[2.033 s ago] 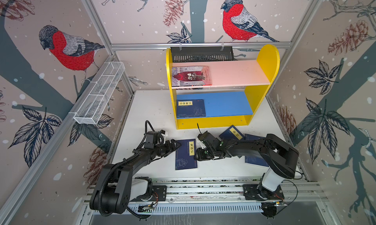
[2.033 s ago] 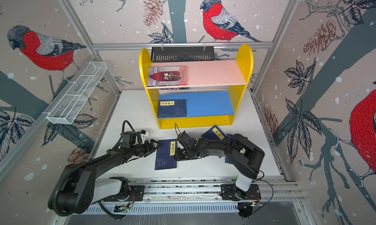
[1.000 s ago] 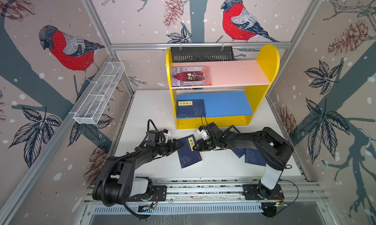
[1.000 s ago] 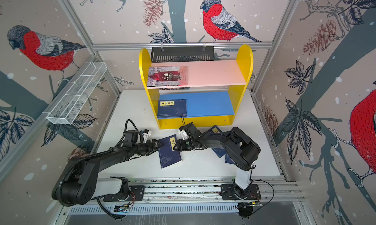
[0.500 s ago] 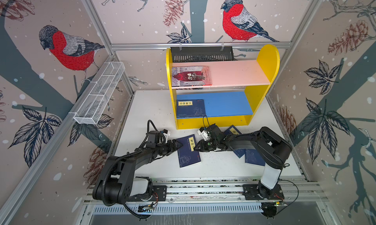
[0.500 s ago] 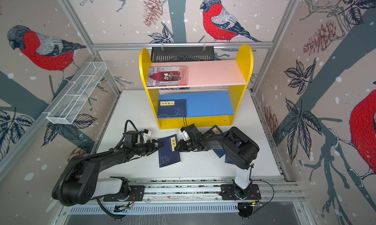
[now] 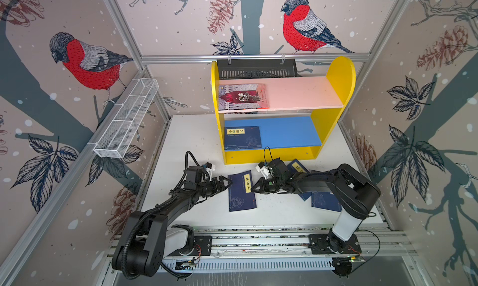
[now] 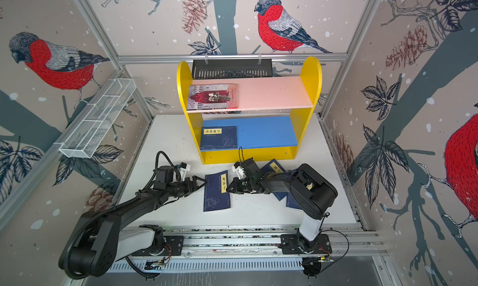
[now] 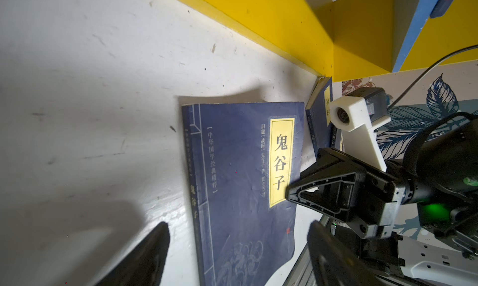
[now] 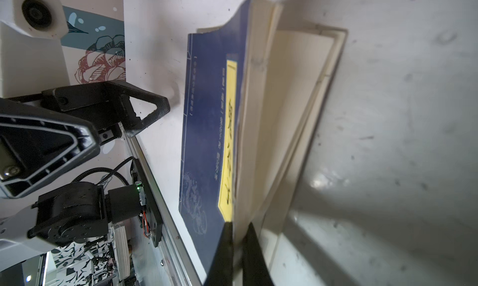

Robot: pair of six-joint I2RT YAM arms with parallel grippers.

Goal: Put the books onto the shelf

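White worktop (image 7: 196,142) with a yellow shelf (image 7: 341,75) at the back. A navy book (image 7: 240,196) lies on the worktop just in front of the shelf, between the two arms. The right end effector (image 7: 254,189) is pinched tight on the book's open-side edge. The right wrist view shows it has only the front cover plus some pages; the rest sags to the worktop. The left end effector (image 7: 226,183) is spread wide and empty, just beside the spine edge. Can't tell if it touches.

Risk: a lift from this grip probably fans the book open. It would hang by the cover and could slip or tear, and a floppy book may snag the shelf front.

Count:
- 1 shelf with 2 boards.
- 5 books:
  - red-grey book (image 7: 243,97) on the pink board (image 7: 297,93)
  - shelved navy book (image 7: 243,138) on the blue board (image 7: 289,132)
  - 3 on the worktop, including a second navy book (image 7: 297,166) and a third navy book (image 7: 324,202), both partly under the right arm
- 2 end effectors.
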